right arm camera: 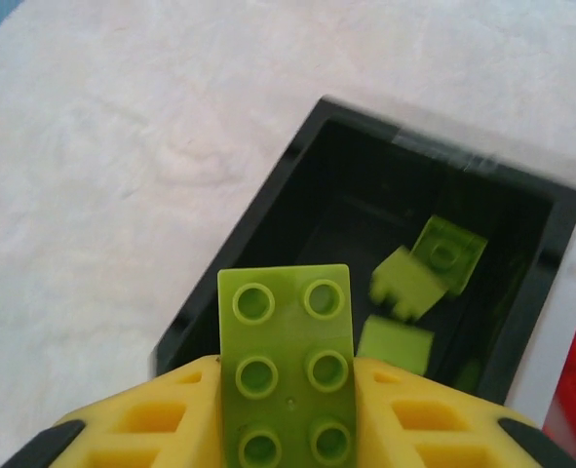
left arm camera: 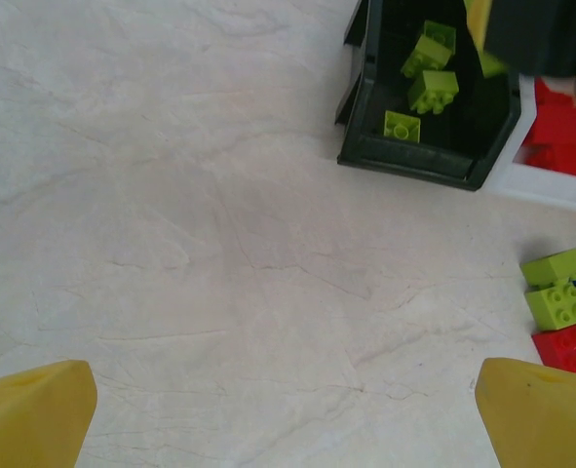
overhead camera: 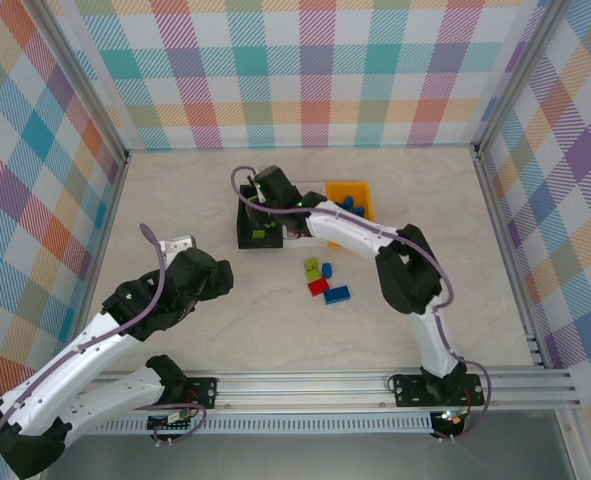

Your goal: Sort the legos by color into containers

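1. Right tool (right arm camera: 288, 419): narrow opening, yellow fingers (right arm camera: 161, 419) tight on both long sides of a lime brick (right arm camera: 286, 331), studs facing the wrist camera. Looks held.
2. Left tool (left arm camera: 288, 419): wide open, holding nothing, hanging over bare tabletop (left arm camera: 190, 224) well left of the bins.
3. Risk, rim strike: in the right wrist view the lime brick lines up with the near-left corner of the black bin (right arm camera: 268, 219), not its middle. Released here, I'd expect it could clip the wall and bounce out onto the tabletop.
4. Risk, wrong bin: the white bin (left arm camera: 551, 190), with red bricks (left arm camera: 557, 122) in it, sits touching the black bin's right side. A bounce that way would mix colours.
5. Risk, sticky release: the brick is wedged between the pads. It could cling to one finger and tip as it drops.
6. Risk, bin shove: the right tool is close above the black bin, so a low retreat could push it.
7. Position: the brick sits in the tool, above the black bin's near-left edge. Four lime pieces (right arm camera: 434, 258) lie inside, further right.
8. Left to sort: loose legos (overhead camera: 318, 287) on the tabletop between the arms (lime, blue, red). The orange bin (overhead camera: 365, 187) holds blue.
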Controlling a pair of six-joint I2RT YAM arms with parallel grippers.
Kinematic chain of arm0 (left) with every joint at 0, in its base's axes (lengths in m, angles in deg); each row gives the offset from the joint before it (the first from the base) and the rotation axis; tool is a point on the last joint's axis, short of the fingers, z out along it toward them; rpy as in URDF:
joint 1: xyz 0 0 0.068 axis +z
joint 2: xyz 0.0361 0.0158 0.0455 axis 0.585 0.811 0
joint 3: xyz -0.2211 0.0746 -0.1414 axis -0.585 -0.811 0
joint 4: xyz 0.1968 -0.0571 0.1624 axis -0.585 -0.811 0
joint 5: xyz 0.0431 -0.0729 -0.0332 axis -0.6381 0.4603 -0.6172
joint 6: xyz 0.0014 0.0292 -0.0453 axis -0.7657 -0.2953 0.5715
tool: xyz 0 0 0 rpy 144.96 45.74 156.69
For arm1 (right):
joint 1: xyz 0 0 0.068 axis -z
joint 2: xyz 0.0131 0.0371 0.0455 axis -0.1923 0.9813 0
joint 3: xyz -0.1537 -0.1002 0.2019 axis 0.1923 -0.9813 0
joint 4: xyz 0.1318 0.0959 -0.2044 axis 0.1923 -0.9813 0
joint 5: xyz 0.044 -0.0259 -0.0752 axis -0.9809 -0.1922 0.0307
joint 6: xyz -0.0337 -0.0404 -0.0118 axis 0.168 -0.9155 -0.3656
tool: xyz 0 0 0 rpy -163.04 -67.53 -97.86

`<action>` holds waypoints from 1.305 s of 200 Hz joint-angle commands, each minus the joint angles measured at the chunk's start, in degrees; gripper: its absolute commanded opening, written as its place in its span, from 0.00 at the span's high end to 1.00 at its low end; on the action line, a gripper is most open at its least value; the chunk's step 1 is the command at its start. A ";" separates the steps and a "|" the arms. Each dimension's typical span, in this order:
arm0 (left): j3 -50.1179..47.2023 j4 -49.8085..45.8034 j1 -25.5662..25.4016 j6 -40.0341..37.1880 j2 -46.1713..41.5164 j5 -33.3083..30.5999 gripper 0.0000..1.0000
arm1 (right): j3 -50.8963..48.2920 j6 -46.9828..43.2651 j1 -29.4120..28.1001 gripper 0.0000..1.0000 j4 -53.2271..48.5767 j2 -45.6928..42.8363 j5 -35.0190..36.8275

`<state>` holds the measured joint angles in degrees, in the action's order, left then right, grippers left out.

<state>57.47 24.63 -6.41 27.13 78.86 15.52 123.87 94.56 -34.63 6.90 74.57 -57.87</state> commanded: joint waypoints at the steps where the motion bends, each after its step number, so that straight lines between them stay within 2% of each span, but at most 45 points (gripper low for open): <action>1: -1.07 1.61 0.38 0.80 0.54 1.55 0.00 | 5.86 1.45 1.67 0.54 -7.92 4.26 -2.05; 14: -1.32 1.97 0.38 0.71 0.88 1.95 0.00 | 7.01 1.53 2.02 0.38 -8.73 4.16 -2.32; 27: -1.26 2.44 0.38 0.56 1.15 2.44 0.00 | 5.47 1.11 2.03 0.31 -8.02 1.62 -2.50; 58: -1.54 3.98 0.38 0.19 2.48 3.56 0.00 | -5.59 2.69 1.95 0.29 -5.46 -10.01 -3.72; 86: -2.00 5.77 0.40 0.05 3.65 4.32 0.00 | -18.14 7.11 1.91 0.28 -10.51 -19.93 -4.36; 120: -3.77 9.64 0.46 -0.18 5.84 6.57 0.00 | -37.81 12.26 1.94 0.27 -13.67 -32.59 -3.87; 145: -3.95 11.12 0.41 -0.24 9.11 7.73 0.00 | -48.52 13.74 1.98 0.19 -15.91 -40.01 -2.17; 150: -3.96 11.41 0.39 -0.21 9.71 7.98 0.00 | -50.17 13.97 1.99 0.13 -15.97 -40.87 -2.27; 171: -3.89 12.25 0.46 -0.32 11.33 8.37 0.00 | -54.94 14.98 1.85 0.00 -14.77 -41.74 -3.30; 213: -3.79 12.37 0.47 -0.29 12.03 8.13 0.00 | -56.43 13.80 -0.62 0.00 -9.87 -37.99 -2.55; 261: -4.57 12.36 0.47 0.23 12.08 8.03 0.00 | -54.01 14.18 -2.09 0.02 -10.09 -32.44 1.32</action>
<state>54.04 36.61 -6.39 27.37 90.83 23.43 68.09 108.02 -36.48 -3.72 40.10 -59.18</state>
